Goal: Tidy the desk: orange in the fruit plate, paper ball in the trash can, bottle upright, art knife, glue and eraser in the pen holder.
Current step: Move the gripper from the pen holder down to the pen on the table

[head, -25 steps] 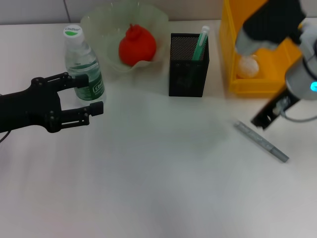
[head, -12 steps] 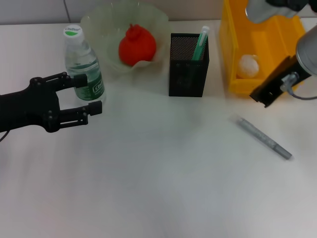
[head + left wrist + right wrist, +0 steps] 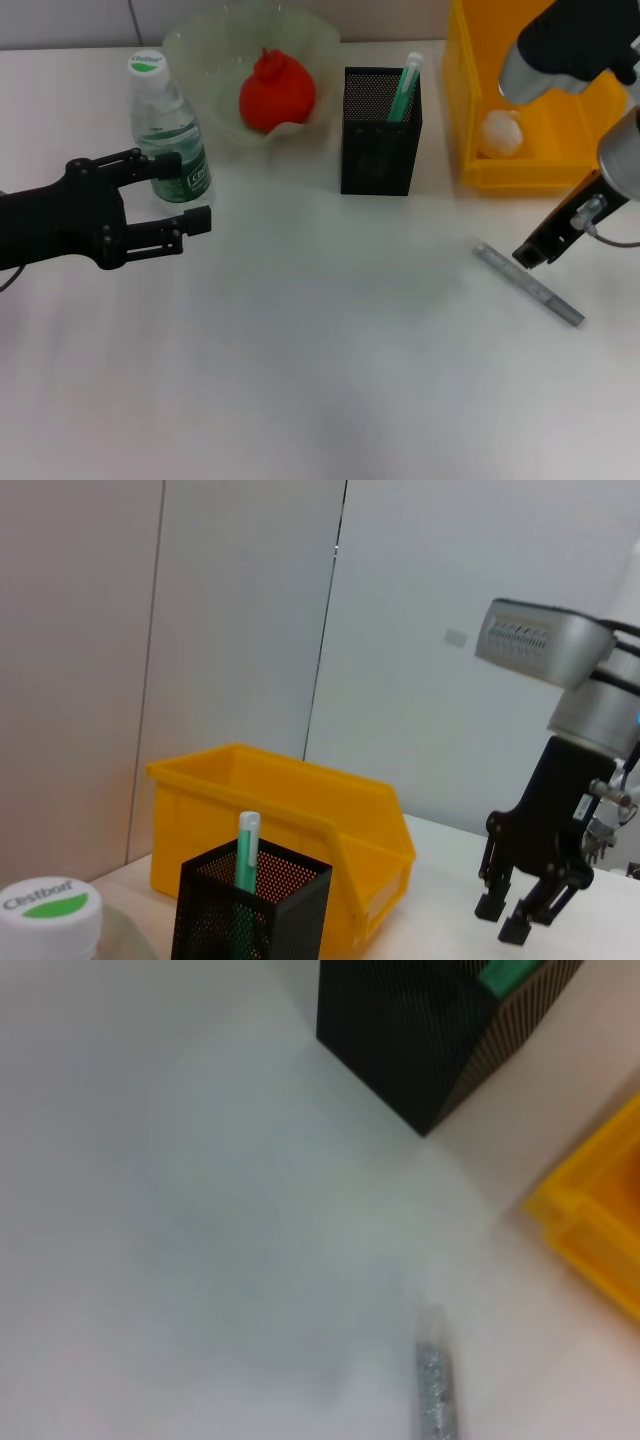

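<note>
Right gripper [image 3: 530, 252], jaws parted and empty, is rising slightly near the art knife [image 3: 528, 285], readying a pickup; left gripper [image 3: 185, 195] is idling open beside the bottle [image 3: 168, 135].

We see the bottle [image 3: 167, 135] standing at the far left, just left of the fruit plate [image 3: 215, 55]; the orange [image 3: 277, 92] sits in that plate; the pen holder [image 3: 379, 135] stands right of the plate; the trash can [image 3: 470, 120] is at the far right with the paper ball [image 3: 501, 133] in it; the art knife [image 3: 528, 284] lies on the table [image 3: 320, 380] nearer us.
</note>
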`<state>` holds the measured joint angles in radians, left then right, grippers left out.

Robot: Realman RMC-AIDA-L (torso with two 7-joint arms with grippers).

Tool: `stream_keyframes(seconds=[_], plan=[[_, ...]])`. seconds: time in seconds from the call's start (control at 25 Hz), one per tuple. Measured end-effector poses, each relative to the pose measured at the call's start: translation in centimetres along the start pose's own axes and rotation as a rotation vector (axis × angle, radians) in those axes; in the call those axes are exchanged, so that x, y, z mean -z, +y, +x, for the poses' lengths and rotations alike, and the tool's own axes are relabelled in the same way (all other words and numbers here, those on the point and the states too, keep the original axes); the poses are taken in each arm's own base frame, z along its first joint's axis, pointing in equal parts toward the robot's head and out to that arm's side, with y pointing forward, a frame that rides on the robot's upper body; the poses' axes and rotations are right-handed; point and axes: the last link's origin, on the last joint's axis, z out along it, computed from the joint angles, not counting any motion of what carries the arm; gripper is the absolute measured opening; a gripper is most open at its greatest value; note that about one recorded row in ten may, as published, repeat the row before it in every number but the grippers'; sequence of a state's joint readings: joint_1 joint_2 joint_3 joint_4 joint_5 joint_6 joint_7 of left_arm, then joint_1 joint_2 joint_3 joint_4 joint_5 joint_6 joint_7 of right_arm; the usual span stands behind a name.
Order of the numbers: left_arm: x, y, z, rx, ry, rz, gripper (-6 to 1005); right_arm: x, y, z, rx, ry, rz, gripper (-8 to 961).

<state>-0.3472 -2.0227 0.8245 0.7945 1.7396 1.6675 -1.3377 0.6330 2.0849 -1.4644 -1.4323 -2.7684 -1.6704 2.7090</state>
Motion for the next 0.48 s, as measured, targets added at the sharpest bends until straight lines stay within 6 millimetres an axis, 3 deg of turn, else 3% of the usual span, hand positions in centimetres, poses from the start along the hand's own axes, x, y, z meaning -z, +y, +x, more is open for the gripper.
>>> stream_keyframes(seconds=[0.48], plan=[[0.1,0.2,-0.3,0.009,0.0,0.003,798,-3.1,0.1,0.7,-0.011,0.03,-0.034,459]])
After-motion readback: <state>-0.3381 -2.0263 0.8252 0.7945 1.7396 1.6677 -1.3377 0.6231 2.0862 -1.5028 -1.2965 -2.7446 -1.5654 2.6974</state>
